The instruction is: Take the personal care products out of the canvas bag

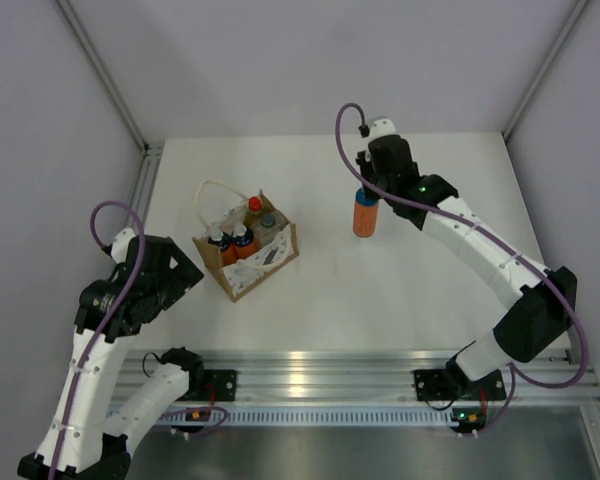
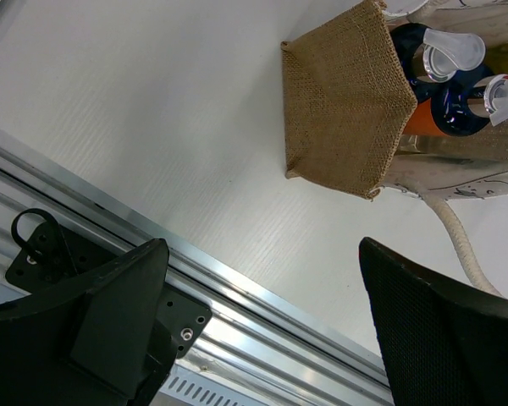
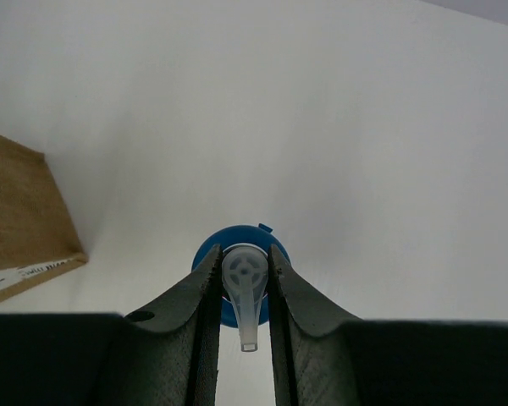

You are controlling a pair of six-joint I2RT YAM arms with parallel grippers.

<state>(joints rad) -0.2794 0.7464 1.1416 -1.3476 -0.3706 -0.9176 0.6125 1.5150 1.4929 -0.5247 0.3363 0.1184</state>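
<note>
The tan canvas bag (image 1: 248, 262) stands left of the table's middle, its white loop handle (image 1: 212, 193) lying behind it. Inside show two orange bottles with blue caps (image 1: 230, 245), the yellow bottle's red cap (image 1: 254, 204) and the pale bottle's dark cap (image 1: 268, 221). My right gripper (image 1: 368, 188) is shut on the white pump top (image 3: 243, 275) of a third orange bottle (image 1: 365, 216), held upright right of the bag; its blue cap (image 3: 237, 245) shows between the fingers. My left gripper (image 1: 185, 270) is open and empty, left of the bag (image 2: 343, 101).
An aluminium rail (image 1: 310, 368) runs along the table's near edge, also in the left wrist view (image 2: 237, 313). Grey walls close in the white table (image 1: 400, 290) on three sides. The right arm (image 1: 480, 250) stretches across the table's right half.
</note>
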